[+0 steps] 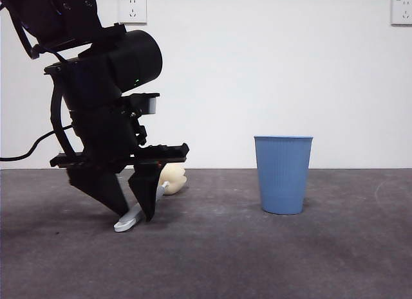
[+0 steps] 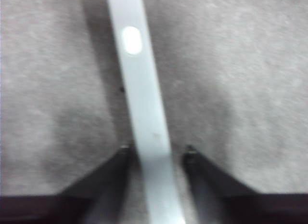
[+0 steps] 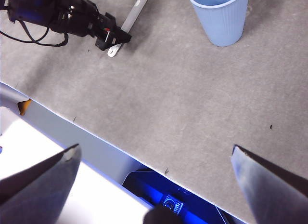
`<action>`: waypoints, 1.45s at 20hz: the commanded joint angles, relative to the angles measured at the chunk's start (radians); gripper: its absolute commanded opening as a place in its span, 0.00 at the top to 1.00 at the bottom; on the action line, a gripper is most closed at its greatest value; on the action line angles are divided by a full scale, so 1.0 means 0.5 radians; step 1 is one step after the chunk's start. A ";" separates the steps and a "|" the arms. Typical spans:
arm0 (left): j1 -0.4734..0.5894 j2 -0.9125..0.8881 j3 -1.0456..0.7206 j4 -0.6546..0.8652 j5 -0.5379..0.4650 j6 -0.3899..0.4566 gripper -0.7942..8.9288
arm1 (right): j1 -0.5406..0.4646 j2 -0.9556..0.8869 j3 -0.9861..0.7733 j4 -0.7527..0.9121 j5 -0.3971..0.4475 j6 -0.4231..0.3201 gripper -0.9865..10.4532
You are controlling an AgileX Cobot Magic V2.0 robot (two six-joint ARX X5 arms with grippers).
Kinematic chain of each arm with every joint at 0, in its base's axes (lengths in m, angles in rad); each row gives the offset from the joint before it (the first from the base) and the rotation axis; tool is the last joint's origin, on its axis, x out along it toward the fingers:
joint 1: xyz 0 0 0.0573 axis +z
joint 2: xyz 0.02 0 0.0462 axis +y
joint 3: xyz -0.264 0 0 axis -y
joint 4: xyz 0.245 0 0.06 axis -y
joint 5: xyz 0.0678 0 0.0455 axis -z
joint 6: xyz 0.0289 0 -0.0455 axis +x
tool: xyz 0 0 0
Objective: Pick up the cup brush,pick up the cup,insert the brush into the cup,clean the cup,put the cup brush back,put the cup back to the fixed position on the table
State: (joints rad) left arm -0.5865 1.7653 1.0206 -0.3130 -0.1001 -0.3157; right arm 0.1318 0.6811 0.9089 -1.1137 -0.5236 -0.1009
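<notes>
The cup brush lies flat on the table (image 1: 270, 260) at the left, its cream sponge head (image 1: 174, 179) to the rear and its grey handle (image 1: 129, 220) toward the front. My left gripper (image 1: 132, 212) is down at the table, jaws open on either side of the handle (image 2: 144, 98), close to it but not closed on it. The left gripper (image 2: 156, 151) shows the same in its wrist view. The light blue cup (image 1: 283, 173) stands upright at the right, apart from both grippers. My right gripper (image 3: 155, 149) is open and empty, high above the table's front edge; it does not show in the front view.
The right wrist view shows the cup (image 3: 221, 17), the brush handle (image 3: 132, 17) and the left arm (image 3: 72, 17) far across the table, with the table's pale front edge (image 3: 96, 137) below. A white wall stands behind the table.
</notes>
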 commanded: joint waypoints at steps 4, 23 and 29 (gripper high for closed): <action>-0.002 -0.041 0.001 -0.081 0.052 0.011 0.93 | 0.005 0.000 0.006 0.011 -0.002 0.063 0.37; 0.011 -1.505 0.003 -0.910 0.050 0.394 0.93 | 0.404 0.319 -0.722 1.579 0.417 0.446 0.37; 0.011 -1.662 0.003 -1.079 0.050 0.394 0.93 | 0.607 0.610 -1.035 2.315 0.810 0.476 0.37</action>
State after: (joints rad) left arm -0.5835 0.9344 1.0222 -0.8562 -0.0757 -0.1307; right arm 0.4335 0.9813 0.4004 0.0219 -0.1261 0.1280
